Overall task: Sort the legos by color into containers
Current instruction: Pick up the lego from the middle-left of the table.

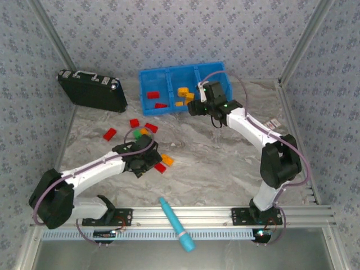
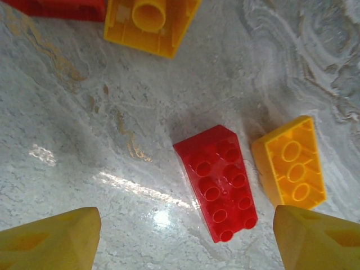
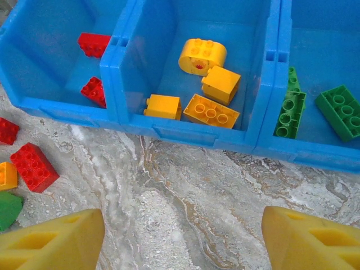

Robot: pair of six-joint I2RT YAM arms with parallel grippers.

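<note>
The blue bin (image 1: 181,70) stands at the back with three containers side by side. In the right wrist view the left one (image 3: 50,62) holds red legos (image 3: 93,44), the middle one (image 3: 169,45) yellow legos (image 3: 210,111), the right one (image 3: 315,50) green legos (image 3: 340,111). My right gripper (image 3: 183,239) hangs open over bare table in front of the bin. Above a red brick (image 2: 216,183) my left gripper (image 2: 185,242) is open, and the brick's near end lies between the fingertips (image 2: 318,239), untouched. An orange-yellow brick (image 2: 289,163) lies just right of it.
Loose red (image 1: 109,134), green (image 1: 136,135) and orange (image 1: 167,160) bricks lie mid-table around the left gripper (image 1: 151,163). A black case (image 1: 93,90) sits back left. A light-blue tool (image 1: 175,222) lies across the near rail. Patterned walls close three sides.
</note>
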